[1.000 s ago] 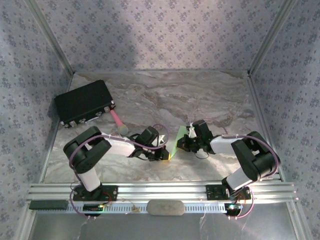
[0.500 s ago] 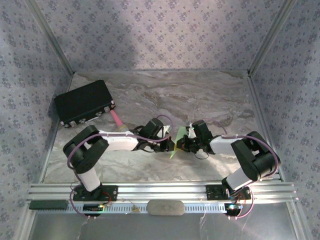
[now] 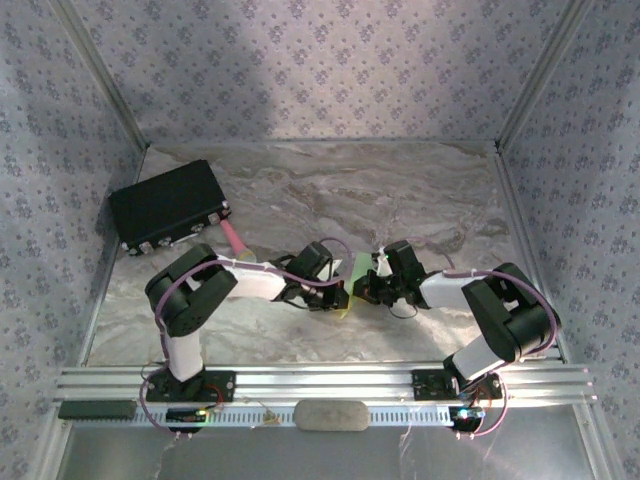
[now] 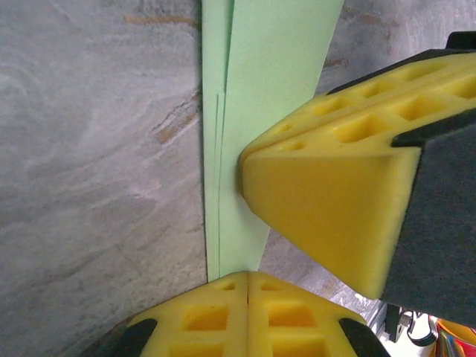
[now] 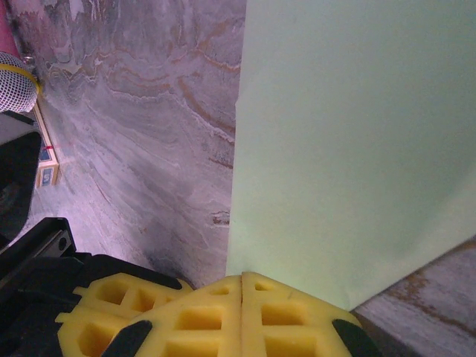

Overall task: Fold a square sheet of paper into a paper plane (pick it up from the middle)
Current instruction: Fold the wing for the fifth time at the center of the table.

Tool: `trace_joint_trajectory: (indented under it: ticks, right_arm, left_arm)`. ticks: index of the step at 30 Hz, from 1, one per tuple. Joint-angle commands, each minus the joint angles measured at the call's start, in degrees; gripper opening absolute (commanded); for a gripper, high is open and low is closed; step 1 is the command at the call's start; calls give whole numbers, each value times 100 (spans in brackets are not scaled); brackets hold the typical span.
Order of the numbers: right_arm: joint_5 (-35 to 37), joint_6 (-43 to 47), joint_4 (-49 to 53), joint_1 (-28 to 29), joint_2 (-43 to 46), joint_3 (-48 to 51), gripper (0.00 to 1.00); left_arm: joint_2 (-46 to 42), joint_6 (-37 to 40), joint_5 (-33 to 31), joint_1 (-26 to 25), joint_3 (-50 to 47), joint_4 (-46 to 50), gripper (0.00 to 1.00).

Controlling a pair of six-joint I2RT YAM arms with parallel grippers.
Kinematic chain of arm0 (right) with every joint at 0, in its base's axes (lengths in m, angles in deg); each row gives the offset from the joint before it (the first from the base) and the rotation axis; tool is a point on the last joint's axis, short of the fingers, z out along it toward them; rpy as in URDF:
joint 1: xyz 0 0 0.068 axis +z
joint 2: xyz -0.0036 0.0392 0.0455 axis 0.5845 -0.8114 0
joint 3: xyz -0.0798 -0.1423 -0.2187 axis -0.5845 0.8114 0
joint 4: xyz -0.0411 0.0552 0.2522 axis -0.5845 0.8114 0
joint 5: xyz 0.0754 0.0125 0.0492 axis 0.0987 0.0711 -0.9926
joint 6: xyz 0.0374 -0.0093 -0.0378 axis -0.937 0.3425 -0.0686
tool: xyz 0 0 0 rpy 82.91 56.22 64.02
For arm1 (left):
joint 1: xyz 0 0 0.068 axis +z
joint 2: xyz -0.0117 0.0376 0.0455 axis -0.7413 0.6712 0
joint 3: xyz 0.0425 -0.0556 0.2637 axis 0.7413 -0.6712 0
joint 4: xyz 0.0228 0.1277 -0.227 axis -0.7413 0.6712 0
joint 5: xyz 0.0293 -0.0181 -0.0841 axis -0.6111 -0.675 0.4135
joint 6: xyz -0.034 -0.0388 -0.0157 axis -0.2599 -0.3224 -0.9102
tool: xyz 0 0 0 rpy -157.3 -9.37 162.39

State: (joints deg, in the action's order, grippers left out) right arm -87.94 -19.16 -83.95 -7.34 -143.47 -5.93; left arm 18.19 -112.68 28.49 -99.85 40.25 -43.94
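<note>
The marbled bench (image 3: 400,190) runs back to patterned walls; a black box (image 3: 167,205) sits at its far left, set at a slant. The left arm (image 3: 190,300) and the right arm (image 3: 505,310) both reach inward from the near rail, and their wrists meet close together around the middle of the bench. Between them is the paper (image 3: 352,283), a narrow pale-green strip from above. In the left wrist view it shows as a long folded band with several layered edges lying side by side; in the right wrist view it shows as a broad, plain green face. It seems to stand on edge rather than lie flat, though I cannot tell whether its lower edge touches the bench. A pink cylinder (image 3: 235,240) lies just beside the black box, well apart from the paper. The left claw (image 4: 248,297) has its yellow pads pressed together with the end of the paper pinched in the seam; the right claw (image 5: 242,305) is nearly shut but starting to open at the paper's near edge, and the left wrist view shows its tip butting against the side of the band.
</note>
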Motion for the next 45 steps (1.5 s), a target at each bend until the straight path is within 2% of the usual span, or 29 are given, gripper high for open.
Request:
trace_joint_trajectory:
  ticks: [1, 18, 28, 38, 45]
  right_arm:
    - [42, 120, 296, -7, -52, -148, 7]
    - [-296, 560, 153, -1068, -395, -294, 8]
    - [-372, 800, 433, -1551, -491, -547, 9]
    - [-289, 932, 797, -1525, -224, -784, 11]
    - [-177, 1049, 864, -1693, -678, -965, 10]
  left_arm:
    - [161, 302, -432, -145, 51, 838, 0]
    - [356, 160, -434, -179, -94, 938, 0]
    - [391, 146, -418, -175, -89, 934, 0]
    - [350, 141, -427, -174, -138, 913, 0]
    - [338, 153, -391, -161, -143, 900, 0]
